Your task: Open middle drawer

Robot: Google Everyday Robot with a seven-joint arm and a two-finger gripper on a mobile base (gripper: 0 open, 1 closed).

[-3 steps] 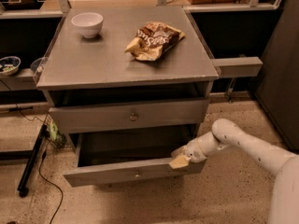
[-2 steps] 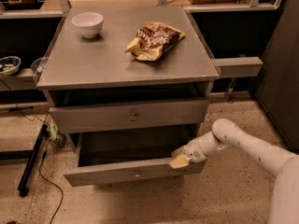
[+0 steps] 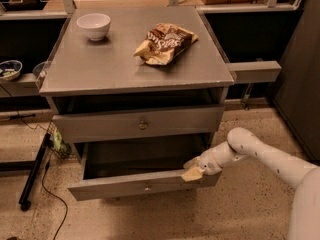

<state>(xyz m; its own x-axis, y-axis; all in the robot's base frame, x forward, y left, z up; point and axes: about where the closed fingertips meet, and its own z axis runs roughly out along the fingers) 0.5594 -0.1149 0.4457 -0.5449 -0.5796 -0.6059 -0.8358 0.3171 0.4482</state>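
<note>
The middle drawer stood pulled well out of the grey cabinet, its dark inside open to view from above; its flat grey front sat low in the camera view, tilted slightly down toward the left, with a small round metal knob at the centre; the front's top edge ran bare from the left corner almost to the right end, where the gripper rested against it, touching the rim just inside the right corner; whether the gripper was clamped on that edge or merely laid on it could not be told. The white arm reached in from the lower right, crossing the speckled floor, which lay open in front of the drawer and to its right; on the left a black stand leg and a thin cable lay near the drawer's left corner. Above, the upper drawer jutted out only a little, its own knob at the centre, a dark gap showing between it and the cabinet top; on that top sat a white bowl at the back left and a crumpled snack bag toward the right, well apart; a grey ledge jutted out past the cabinet's right edge.
</note>
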